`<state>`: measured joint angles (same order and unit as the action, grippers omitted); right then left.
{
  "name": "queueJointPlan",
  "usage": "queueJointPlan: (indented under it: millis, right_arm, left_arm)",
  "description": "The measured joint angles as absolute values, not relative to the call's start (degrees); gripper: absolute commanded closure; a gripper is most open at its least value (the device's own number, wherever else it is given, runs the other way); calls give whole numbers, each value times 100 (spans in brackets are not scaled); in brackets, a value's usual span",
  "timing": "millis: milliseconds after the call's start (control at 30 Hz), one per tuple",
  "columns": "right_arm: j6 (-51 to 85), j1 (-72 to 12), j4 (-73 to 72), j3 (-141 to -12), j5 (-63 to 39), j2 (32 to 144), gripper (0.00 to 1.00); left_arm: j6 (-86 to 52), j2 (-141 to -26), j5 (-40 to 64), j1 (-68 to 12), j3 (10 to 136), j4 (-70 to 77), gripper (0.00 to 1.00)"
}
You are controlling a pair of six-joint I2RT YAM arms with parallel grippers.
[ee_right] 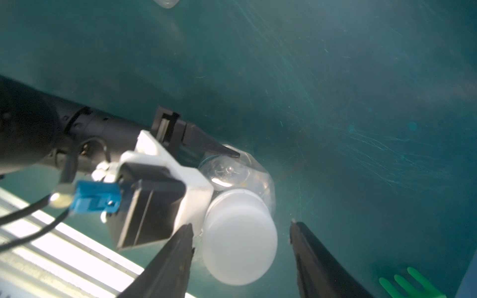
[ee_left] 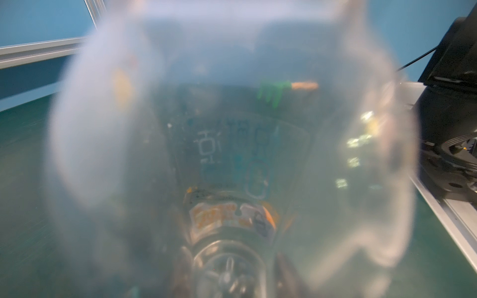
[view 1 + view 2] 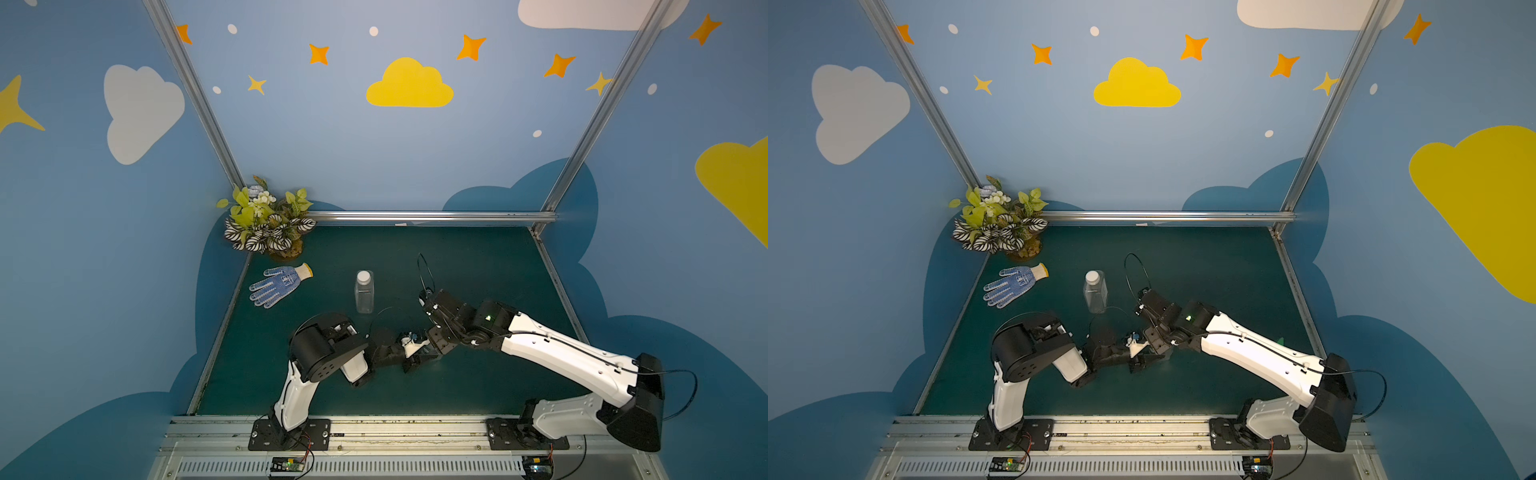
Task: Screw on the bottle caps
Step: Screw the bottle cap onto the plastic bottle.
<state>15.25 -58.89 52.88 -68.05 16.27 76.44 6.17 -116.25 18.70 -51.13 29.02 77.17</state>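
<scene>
Arms (image 3: 552, 353) meet low: left pincer (image 1: 227, 167) grips round bottle (image 1: 232, 172), right pincer (image 1: 241, 224) (parted) straddles cap (image 1: 240, 242).

Robot lab booth: aluminium frame (image 3: 432, 216), cloud-painted walls (image 3: 332, 145), green table mat (image 3: 478, 270)

White arm shells (image 3: 557, 359), black joints (image 3: 316, 349), thin black cables (image 3: 419, 266).

No text readable; marks (image 2: 206, 148) seen through round bottle (image 2: 335, 206) perhaps lettering, too blurred.
</scene>
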Motion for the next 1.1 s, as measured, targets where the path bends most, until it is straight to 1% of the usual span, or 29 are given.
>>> queueJointPlan:
  millis: [167,333,533,667,800,1000,1100]
  right_arm:
    - [1013,-5671,5127,-6674,1168,7376,33]
    - [528,-5321,4829,-6359,620,6862,33]
    - [222,-5083,4491,-6084,226,6451,35]
    - [154,-4945,4550,-6152,102,6464,38]
    - [99,-4829,4917,-6608,45,6737,40]
    - [23,-4823,5183,-6919,-89,6997,41]
    - [-54,-4823,5190,-6919,-143,7017,38]
  left_arm:
    - [574,-11625,2051,-5026,2904,7710,50]
    - [499,-11625,2228,-4954,2904,7710,51]
    - [449,-11625,2399,-4899,2912,7679,51]
    - [447,-11625,2471,-4884,2915,7631,50]
    - [449,-11625,2504,-4884,2915,7625,51]
    - [449,-11625,2521,-4884,2919,7612,51]
    - [449,-11625,2545,-4880,2928,7596,51]
